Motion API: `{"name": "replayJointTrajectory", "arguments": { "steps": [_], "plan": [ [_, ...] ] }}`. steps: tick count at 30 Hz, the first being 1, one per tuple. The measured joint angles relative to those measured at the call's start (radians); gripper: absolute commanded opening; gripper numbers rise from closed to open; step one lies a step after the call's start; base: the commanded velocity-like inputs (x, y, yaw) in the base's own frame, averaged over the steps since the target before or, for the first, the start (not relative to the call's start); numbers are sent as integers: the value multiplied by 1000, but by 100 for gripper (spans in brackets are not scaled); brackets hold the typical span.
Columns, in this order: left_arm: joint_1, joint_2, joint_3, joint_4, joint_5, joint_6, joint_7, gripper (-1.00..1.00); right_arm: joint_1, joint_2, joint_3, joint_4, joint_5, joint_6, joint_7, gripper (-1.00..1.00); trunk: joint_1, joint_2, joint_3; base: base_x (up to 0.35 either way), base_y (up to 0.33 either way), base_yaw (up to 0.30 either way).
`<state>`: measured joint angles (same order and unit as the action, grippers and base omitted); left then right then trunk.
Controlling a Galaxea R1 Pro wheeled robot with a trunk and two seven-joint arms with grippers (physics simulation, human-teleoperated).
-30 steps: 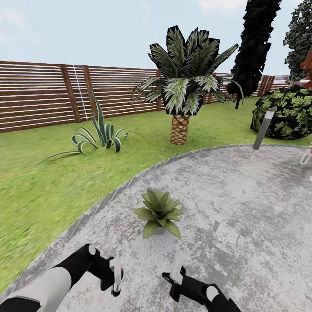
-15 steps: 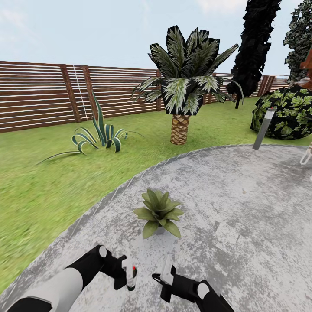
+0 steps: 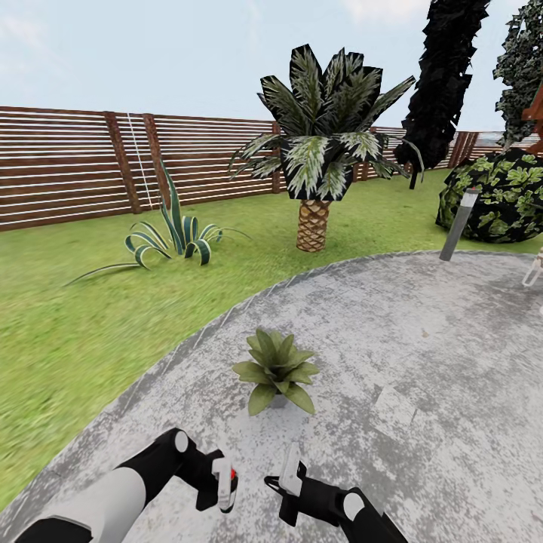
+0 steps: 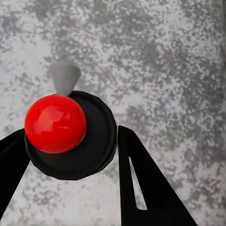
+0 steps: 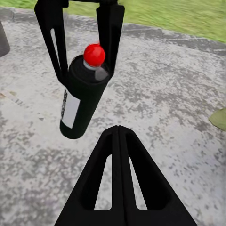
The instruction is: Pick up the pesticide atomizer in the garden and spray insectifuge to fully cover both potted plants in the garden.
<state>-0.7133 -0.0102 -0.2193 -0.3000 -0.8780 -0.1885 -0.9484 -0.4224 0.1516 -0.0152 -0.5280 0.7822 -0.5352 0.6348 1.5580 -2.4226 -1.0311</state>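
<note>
The left end effector (image 5: 80,61) clamps a black cylindrical atomizer (image 5: 80,99) with a red ball cap (long axis tilted), over grey paved patio (image 3: 422,354), just short of the olive-green potted rosette (image 3: 276,369). The right end effector (image 5: 118,136) has its fingers pressed together.

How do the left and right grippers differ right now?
The left gripper has its fingers spread around the atomizer, a black can with a red top; the right gripper holds nothing. The left gripper's fingers stand apart, the right gripper's are pressed together. In the head view, both hover low over the grey patio, just short of the potted plant.
</note>
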Motion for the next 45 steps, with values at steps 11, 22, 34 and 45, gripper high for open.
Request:
{"name": "replayJointTrajectory", "arguments": {
  "steps": [11, 22, 34, 45],
  "plan": [
    [0, -33, -3, 0, 2, -1, 0, -100, 1, 0, 0, 0, 0, -1, 0, -100, 0, 0, 0, 0, 0, 0],
    [2, -58, -5, 19, 0, -47, -1, -100, 1, -1, 0, -1, 0, -2, 0, -100, 0, 0, 0, 0, 0, 0],
    [3, -64, -5, 17, 4, -47, 1, -100, 0, -1, 0, -2, 0, -2, 0, -100, 0, 0, 0, 0, 0, 0],
    [3, -81, -4, 17, 6, -49, 1, -100, 1, -1, 0, -2, 0, -2, 0, -100, 0, 0, 0, 0, 0, 0]
  ]
}}
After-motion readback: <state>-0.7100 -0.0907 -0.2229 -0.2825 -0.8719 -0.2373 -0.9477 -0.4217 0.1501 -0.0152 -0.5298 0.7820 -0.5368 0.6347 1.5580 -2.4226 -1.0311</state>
